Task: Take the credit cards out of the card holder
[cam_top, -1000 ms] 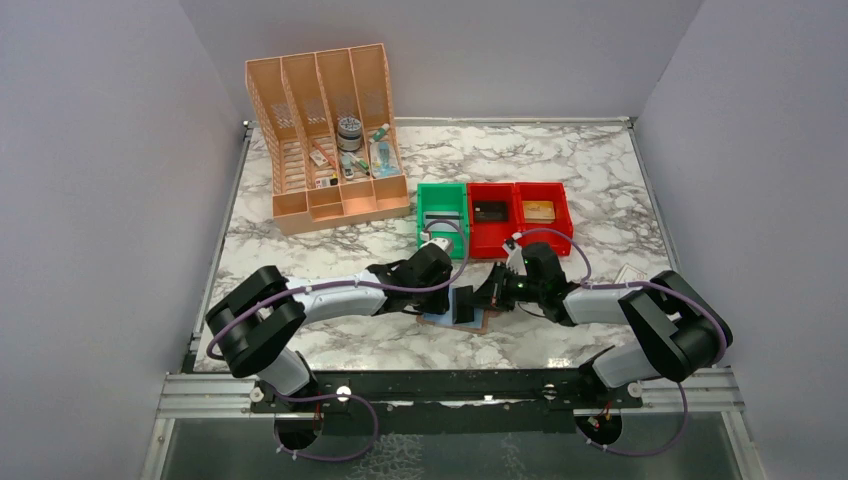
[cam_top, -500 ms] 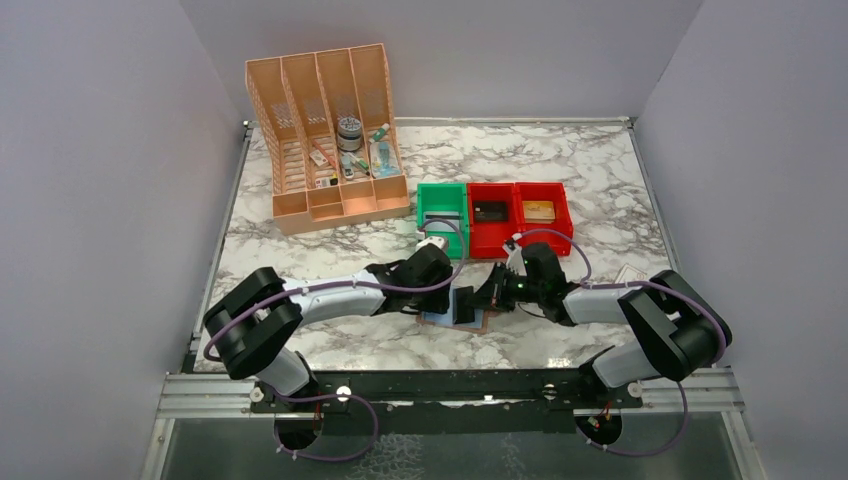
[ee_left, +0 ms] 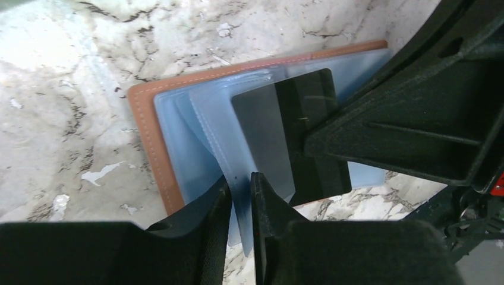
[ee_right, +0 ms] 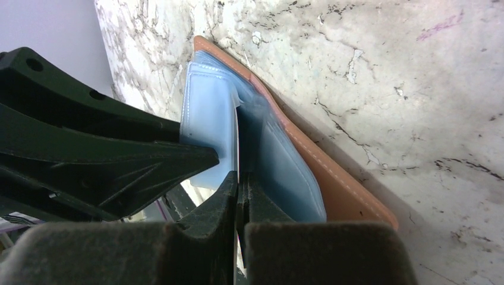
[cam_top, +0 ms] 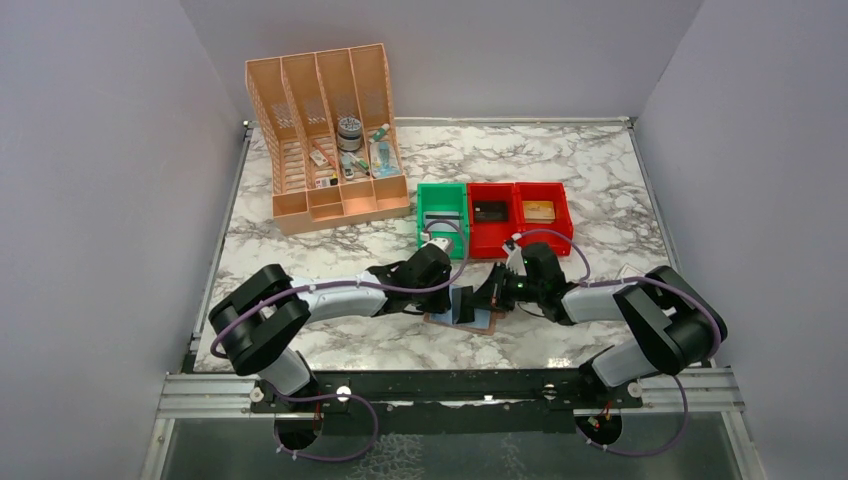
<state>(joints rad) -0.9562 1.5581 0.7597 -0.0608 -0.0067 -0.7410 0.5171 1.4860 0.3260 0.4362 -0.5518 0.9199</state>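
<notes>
The card holder (cam_top: 478,324) lies open on the marble between both arms, brown leather (ee_left: 148,136) outside and blue-grey pockets inside. My left gripper (ee_left: 241,181) is closing on a translucent pocket sleeve, lifting it off the holder. A dark credit card (ee_left: 309,113) sticks partly out of that sleeve. My right gripper (ee_right: 239,178) is shut on the card's edge, its fingers (ee_left: 404,119) covering the card's right part. From above, the left gripper (cam_top: 452,291) and right gripper (cam_top: 487,297) meet over the holder. The brown cover (ee_right: 333,184) shows beside the right fingers.
A green bin (cam_top: 441,215) and two red bins (cam_top: 520,215) stand just behind the grippers. A peach file organiser (cam_top: 325,140) with small items fills the back left. A small white object (cam_top: 632,272) lies by the right arm.
The left jaws widened for a moment and are closing again on the sleeve. The holder has shifted slightly on the table. The right gripper stays shut.
</notes>
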